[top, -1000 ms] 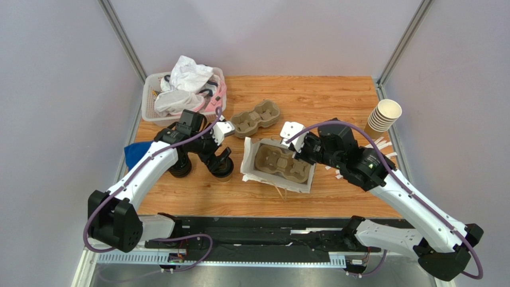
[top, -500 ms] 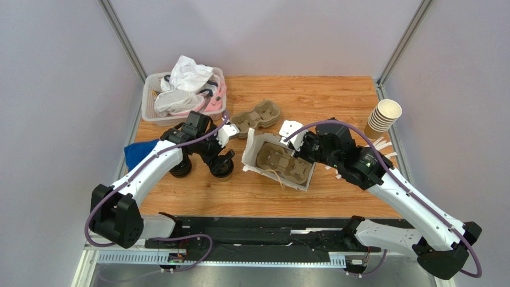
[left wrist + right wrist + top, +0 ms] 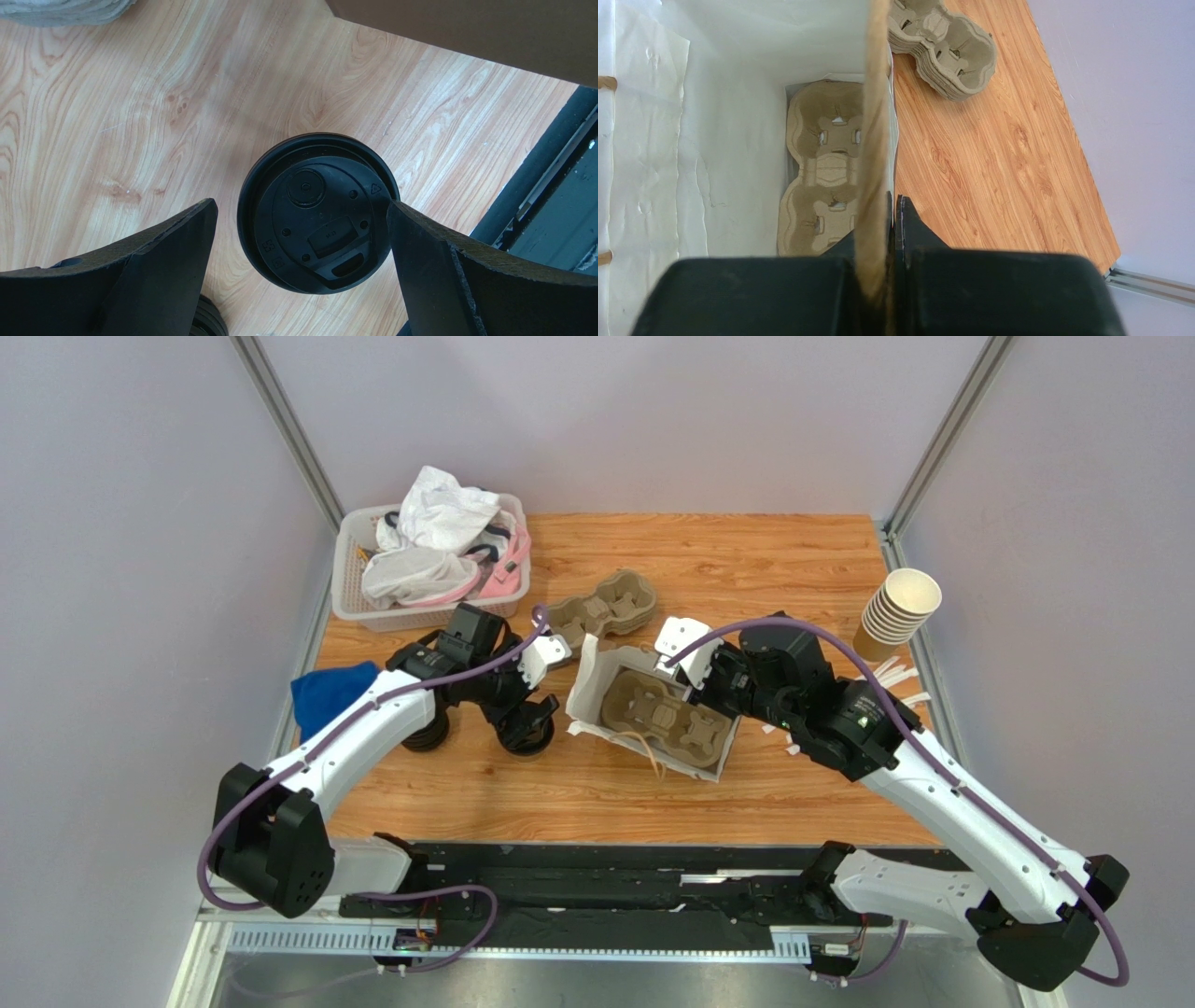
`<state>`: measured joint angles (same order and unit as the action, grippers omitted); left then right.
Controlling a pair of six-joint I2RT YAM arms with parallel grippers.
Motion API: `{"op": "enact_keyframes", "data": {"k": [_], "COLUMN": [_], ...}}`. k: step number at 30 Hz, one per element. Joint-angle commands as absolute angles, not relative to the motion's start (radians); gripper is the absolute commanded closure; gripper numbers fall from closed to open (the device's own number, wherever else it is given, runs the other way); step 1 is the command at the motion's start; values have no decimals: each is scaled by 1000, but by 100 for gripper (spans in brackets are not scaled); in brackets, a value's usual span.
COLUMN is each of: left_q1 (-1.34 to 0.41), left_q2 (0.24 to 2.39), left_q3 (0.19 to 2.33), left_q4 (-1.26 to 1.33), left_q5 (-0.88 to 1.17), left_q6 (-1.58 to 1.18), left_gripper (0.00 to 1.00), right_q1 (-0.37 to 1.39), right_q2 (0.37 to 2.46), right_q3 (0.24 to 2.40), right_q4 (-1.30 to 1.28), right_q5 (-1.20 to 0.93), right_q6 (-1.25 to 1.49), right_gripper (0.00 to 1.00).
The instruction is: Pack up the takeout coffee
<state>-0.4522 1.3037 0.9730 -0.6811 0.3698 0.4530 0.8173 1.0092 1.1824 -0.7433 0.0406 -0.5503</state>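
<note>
Overhead and wrist views of a wooden table (image 3: 786, 560) during packing. The takeout coffee (image 3: 317, 210), seen from above as a round black plastic lid, stands upright on the table outside the paper bag (image 3: 595, 689). It is just beside the bag's left wall, with a stack of black lids (image 3: 421, 734) on its other side. The left gripper (image 3: 300, 213) hangs directly over the cup with its fingers (image 3: 151, 269) spread wide, one on each side of the lid. The left finger is clear of the rim and the right finger is at its edge; whether that one touches cannot be told, and nothing is held. The right gripper (image 3: 885, 245) is closed, pinching the upper edge of the bag's back wall between its fingers. The bag's mouth is open to the overhead camera, white inside and brown outside. A pulp cup carrier (image 3: 822, 168) lies flat on the bag's floor, its wells unfilled. Further carriers (image 3: 603, 609) sit stacked on the table behind the bag. At the far left stands a plastic basket (image 3: 348, 588) of crumpled cloths, with a blue cloth (image 3: 320, 695) near the left edge. A stack of lidless cream cups (image 3: 898, 609) stands at the right edge.
</note>
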Motion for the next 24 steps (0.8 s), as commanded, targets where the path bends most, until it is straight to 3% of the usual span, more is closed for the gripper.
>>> {"op": "enact_keyframes", "data": {"k": [1,24], "left_q1": [-453,-445], "left_q2": [1302,1290], "left_q3": [951,1039], "left_q4": [-669,-746], "left_q5": [330,350], "left_q6": [463,450], "left_gripper": [1,1], "right_q1": [821,819], "right_q2": [1011,1019], "right_q3": [1183,1189], "right_q4": [-715,-723], "right_q5": [60,60], "right_q6": [-540,-543], "right_gripper": [100,100]}}
